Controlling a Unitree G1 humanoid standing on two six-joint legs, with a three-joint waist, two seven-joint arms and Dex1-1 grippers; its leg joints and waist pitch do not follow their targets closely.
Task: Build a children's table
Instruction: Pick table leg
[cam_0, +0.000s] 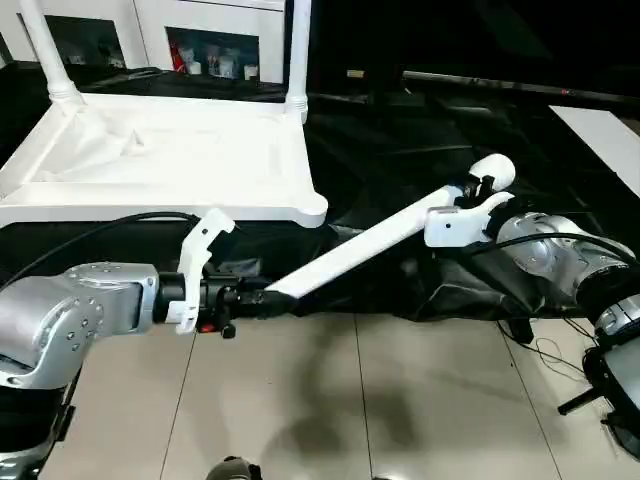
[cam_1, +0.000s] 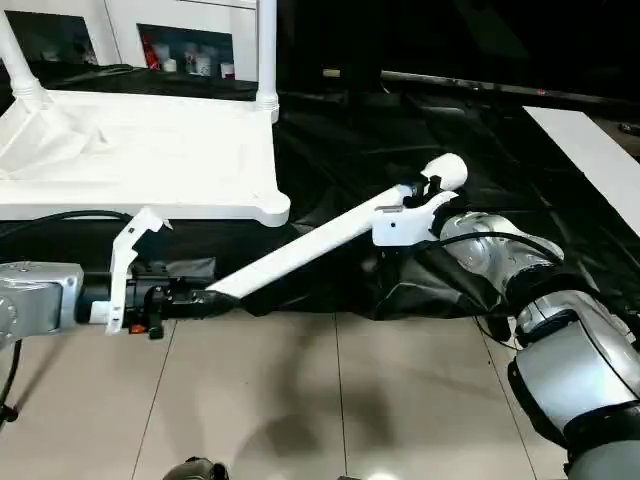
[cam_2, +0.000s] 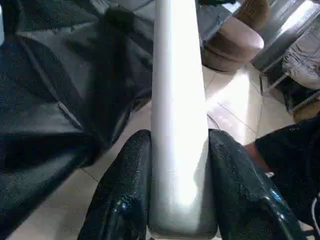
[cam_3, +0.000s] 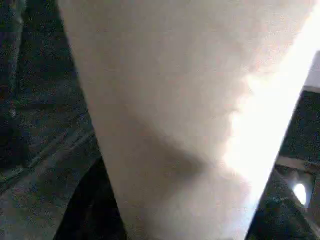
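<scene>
While the white tabletop (cam_0: 170, 160) lay upside down on the black-draped bench (cam_0: 400, 150), two of its legs (cam_0: 298, 55) already standing upright in the far corner sockets, the humanoid held a third leg (cam_0: 370, 245) slantwise in the air between its two arms. The left gripper (cam_2: 175, 200) had its black jaws closed on the lower end of that leg, one finger pressed to each side of the white cylinder, high above the pale tiled floor (cam_0: 330, 400). From there the leg rose toward the robot's right, crossing in front of the bench's black cover and passing just beside the tabletop's near corner socket (cam_0: 310, 210). The right gripper (cam_0: 485, 195) met the leg close to its rounded upper end, with black fingers showing against the white plastic; how firmly those jaws had taken hold could not be told, as the leg's surface lay hard against the wrist camera. A white glass-doored cabinet (cam_0: 200, 30) stood behind the bench.
</scene>
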